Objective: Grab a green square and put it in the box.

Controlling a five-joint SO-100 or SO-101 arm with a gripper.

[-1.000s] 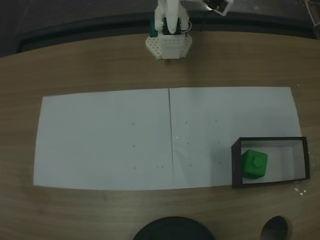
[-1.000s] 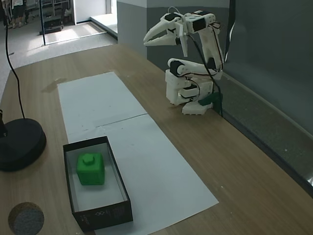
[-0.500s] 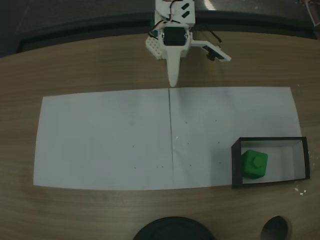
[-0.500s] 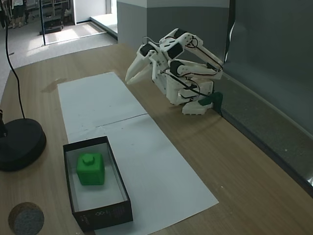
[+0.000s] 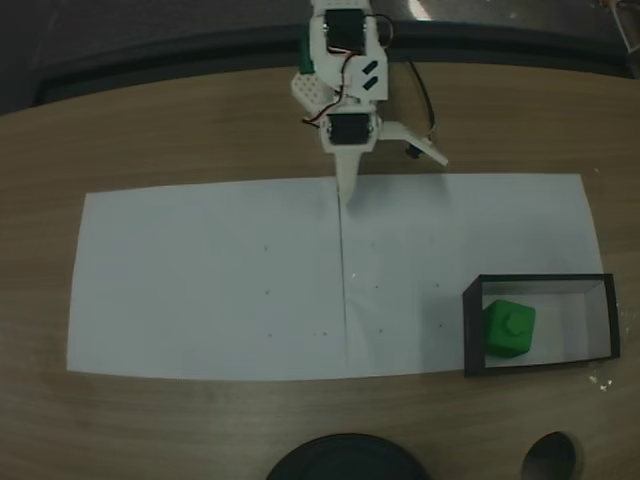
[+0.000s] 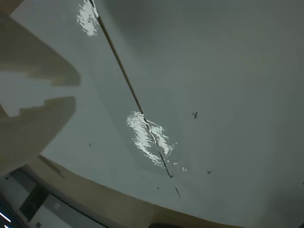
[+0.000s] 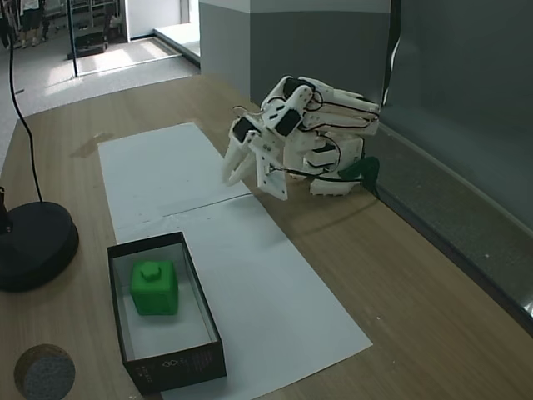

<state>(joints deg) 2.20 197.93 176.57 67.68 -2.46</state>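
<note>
A wooden worktop [image 5: 180, 130] carries two white paper sheets [image 5: 210, 275] laid edge to edge, seen in both fixed views. The white arm [image 7: 321, 137] folds low from the worktop's far edge, its fingers [image 7: 231, 171] nearly closed on nothing, tips just above the paper's seam. The box [image 7: 208, 333] sits at the sheets' near right corner, the green square [image 7: 154, 287] resting inside its left end.
</note>
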